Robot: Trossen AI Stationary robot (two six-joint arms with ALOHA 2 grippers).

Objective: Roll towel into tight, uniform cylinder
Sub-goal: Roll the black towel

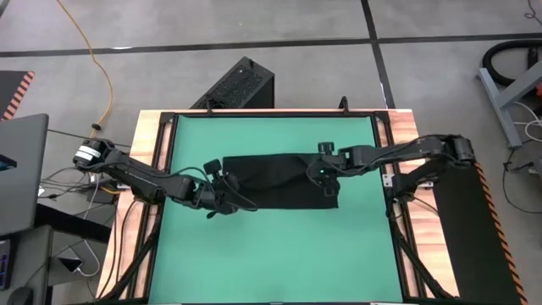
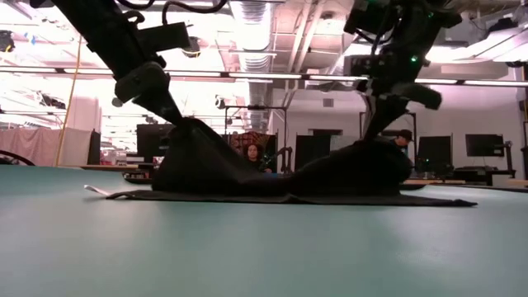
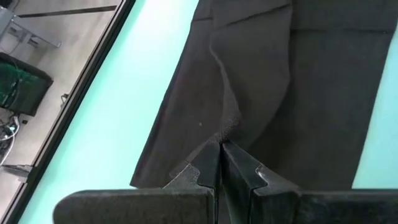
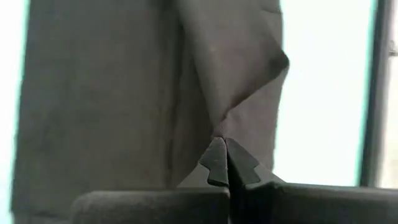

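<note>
From above, the black towel (image 1: 275, 180) lies mid-way across the green mat (image 1: 271, 254), the left gripper (image 1: 222, 188) and right gripper (image 1: 326, 176) pinching its ends; a ribbed black box (image 1: 240, 85) sits beyond the mat. At table level, limp black cloth tents under both closed jaws. Wrist views show folds clamped; edges look the best hold.

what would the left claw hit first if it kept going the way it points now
The left claw is shut on a pinched fold of the black towel. More of that same towel lies spread straight ahead of it, so it would likely push into that cloth first, with the green mat right beneath; depth is hard to judge.
</note>
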